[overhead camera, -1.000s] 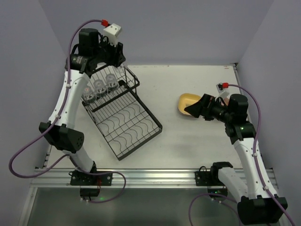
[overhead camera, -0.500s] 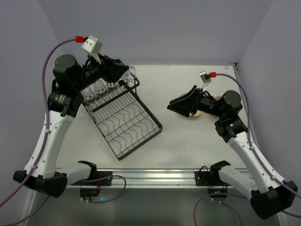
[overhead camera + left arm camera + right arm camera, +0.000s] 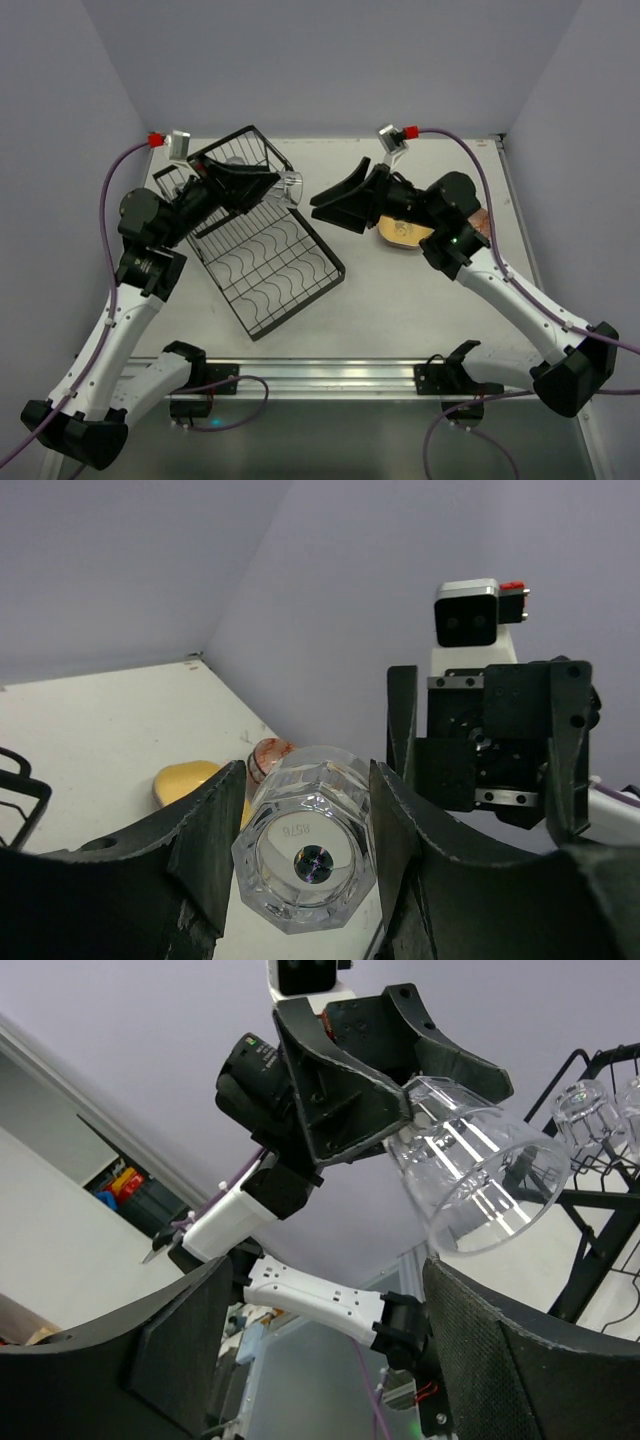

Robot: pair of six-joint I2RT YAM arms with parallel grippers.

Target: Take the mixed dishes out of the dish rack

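A second ago the left claw (image 3: 280, 185) hangs over the basket end of the dish rack (image 3: 270, 265) at the upper left, and the right claw (image 3: 325, 210) sits over the yellow plate (image 3: 185, 780) at the right. Now both have swung to the centre top of the overhead view. The left claw is clamped on a glass cup (image 3: 308, 850), which it holds in the air just past the rack's right edge. The right claw faces it with its fingers apart, both just short of the cup's mouth and not touching it.

The cup is clear, thick-walled glass with a faceted, eight-sided base and a round mouth. The rack is thin black wire with wavy dividers across its flat section. The plate is a smooth, matte rounded square.

Other clear cups (image 3: 583, 1112) stand in the rack's basket, at the upper right of the right wrist view. A red-brown patterned bowl (image 3: 268, 755) sits to the right of the plate on the white surface (image 3: 420, 300). In the overhead view the left arm covers much of the basket.
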